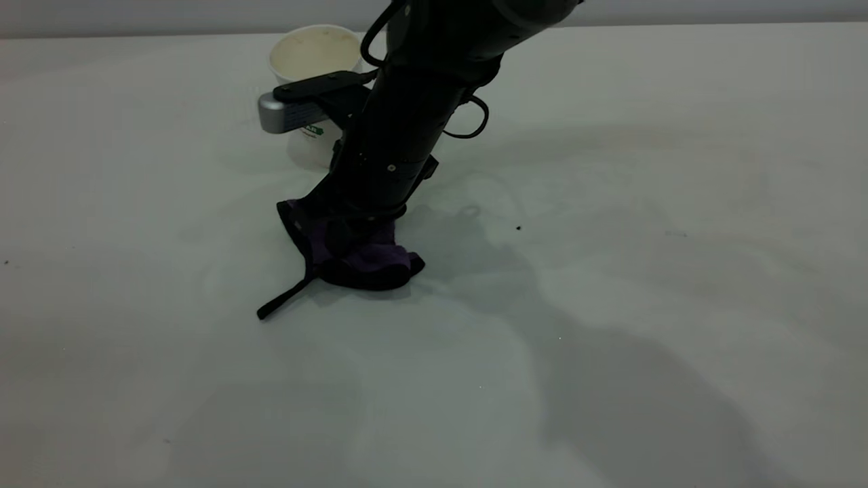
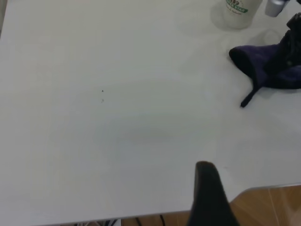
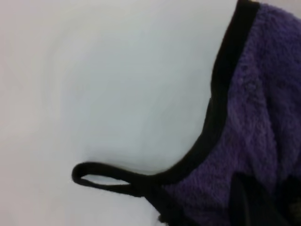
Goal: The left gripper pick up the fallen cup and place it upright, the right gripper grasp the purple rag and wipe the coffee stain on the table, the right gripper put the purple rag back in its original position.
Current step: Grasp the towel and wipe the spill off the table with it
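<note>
The worktop (image 1: 678, 169) spread wide and pale, faintly smeared, around the cup (image 1: 313, 61), which stood upright on its base with its cream inside facing up, so the setting-upright step looked done. Leaning down just in front of the cup, the right gripper (image 1: 359, 227) pressed into the purple rag (image 1: 369, 261); its fingers were buried in the cloth, apparently closed on a bunched fold, which would explain why the rag sat crumpled and partly lifted rather than flat. That hold suited wiping, since a pinched wad can be dragged over the surface. The rag lay in front of the cup, near it but apart, its thin black strap (image 1: 281, 301) trailing away from the cup. The left gripper (image 2: 209, 197) waited well away from the cup, at the worktop's edge, and its fingers were open. No coffee stain was visible; it may lie under the rag.
</note>
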